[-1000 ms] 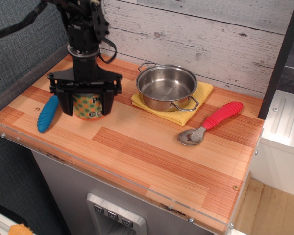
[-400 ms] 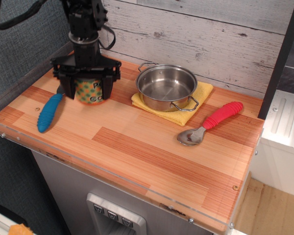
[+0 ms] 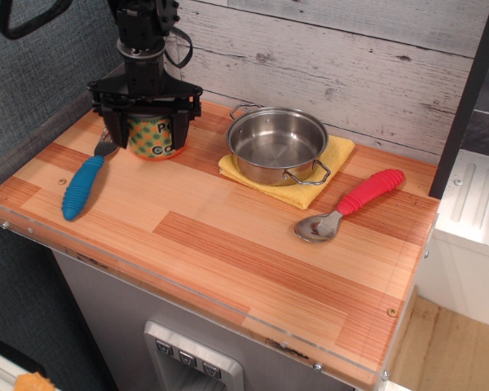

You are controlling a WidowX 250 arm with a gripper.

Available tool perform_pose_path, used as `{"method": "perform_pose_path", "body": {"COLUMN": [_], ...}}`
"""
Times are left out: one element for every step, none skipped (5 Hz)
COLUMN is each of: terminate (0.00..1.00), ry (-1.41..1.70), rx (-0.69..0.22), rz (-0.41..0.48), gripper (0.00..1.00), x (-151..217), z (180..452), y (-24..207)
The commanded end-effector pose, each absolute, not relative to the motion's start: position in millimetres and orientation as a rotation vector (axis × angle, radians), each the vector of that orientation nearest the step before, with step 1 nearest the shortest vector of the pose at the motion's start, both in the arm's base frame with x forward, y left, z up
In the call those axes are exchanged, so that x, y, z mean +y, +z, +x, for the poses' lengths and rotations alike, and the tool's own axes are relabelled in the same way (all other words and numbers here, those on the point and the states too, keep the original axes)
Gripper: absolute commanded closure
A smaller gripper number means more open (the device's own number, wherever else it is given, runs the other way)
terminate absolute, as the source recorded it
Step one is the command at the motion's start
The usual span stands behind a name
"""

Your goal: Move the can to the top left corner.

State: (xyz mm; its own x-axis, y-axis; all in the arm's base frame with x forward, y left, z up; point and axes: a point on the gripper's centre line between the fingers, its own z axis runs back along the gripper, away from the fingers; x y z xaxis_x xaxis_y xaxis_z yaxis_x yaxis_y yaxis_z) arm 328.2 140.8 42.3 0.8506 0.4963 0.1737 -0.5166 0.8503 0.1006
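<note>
On the striped light-and-reddish wood bench (image 3: 228, 244): one short tin can with a green-and-orange dotted label (image 3: 152, 138), one shiny steel pot with two handles (image 3: 276, 145), one folded yellow cloth (image 3: 310, 189). Utensils, two: one blue-handled (image 3: 81, 186), one red-handled metal spoon (image 3: 354, 202). One black robot gripper (image 3: 145, 129).
</note>
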Motion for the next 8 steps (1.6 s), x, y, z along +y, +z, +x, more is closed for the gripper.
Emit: {"method": "perform_pose_path", "body": {"terminate": [0.0, 0.0, 0.0, 0.0, 0.0, 0.0, 0.0, 0.0], "ry": [0.505, 0.497, 0.497, 0.531, 0.584, 0.586, 0.54, 0.436], "rx": [-0.227, -0.24, -0.252, -0.264, -0.247, -0.232, -0.24, -0.231], "rz": [0.158, 0.158, 0.164, 0.196, 0.206, 0.192, 0.185, 0.183], "gripper": [0.0, 0.0, 0.0, 0.0, 0.0, 0.0, 0.0, 0.0], "x": [144.1, 142.4, 136.0, 132.6, 131.3, 125.1, 111.7, 86.3], "z": [352.5, 355.7, 351.6, 338.5, 323.7, 315.8, 320.2, 333.6], "y": [59.4, 63.5, 75.4, 98.6, 115.7, 127.1, 132.0, 129.5]}}
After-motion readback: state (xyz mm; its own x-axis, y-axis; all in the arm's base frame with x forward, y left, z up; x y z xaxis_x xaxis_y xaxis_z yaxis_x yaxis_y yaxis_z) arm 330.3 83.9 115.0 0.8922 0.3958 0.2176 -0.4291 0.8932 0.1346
